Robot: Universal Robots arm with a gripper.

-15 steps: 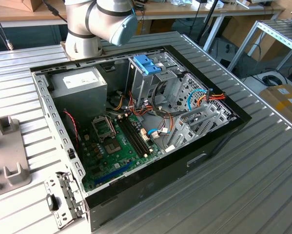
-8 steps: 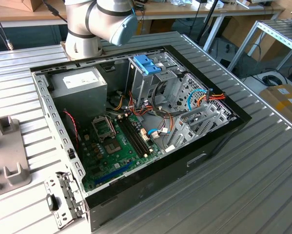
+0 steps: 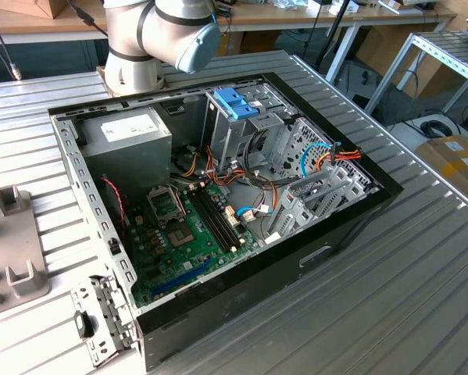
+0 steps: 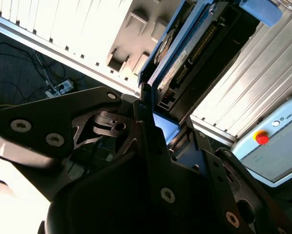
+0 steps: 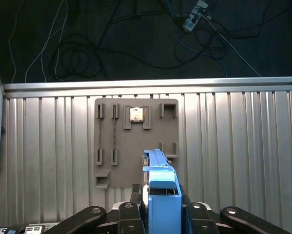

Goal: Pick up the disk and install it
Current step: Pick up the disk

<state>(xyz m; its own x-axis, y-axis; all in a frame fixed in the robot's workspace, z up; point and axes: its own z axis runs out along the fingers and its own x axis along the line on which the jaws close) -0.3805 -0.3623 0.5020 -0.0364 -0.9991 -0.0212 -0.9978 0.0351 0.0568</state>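
Gripper (image 5: 161, 204) jaws pinch the disk (image 5: 158, 163); judged rigid, fairly heavy, shock-sensitive, best held firmly across its blue frame (image 5: 163, 187) edges.

One robot arm (image 3: 163, 31); one computer case (image 3: 257, 297), holding one grey power-supply box (image 3: 128, 133) at ten o'clock in the exterior view and one blue handle (image 3: 236, 103) at twelve; one disk (image 5: 161, 187) in one tool (image 5: 160, 207); one grey fixture board (image 5: 131, 146) carrying one small chip (image 5: 136, 114); one ribbed counter (image 3: 390, 297).
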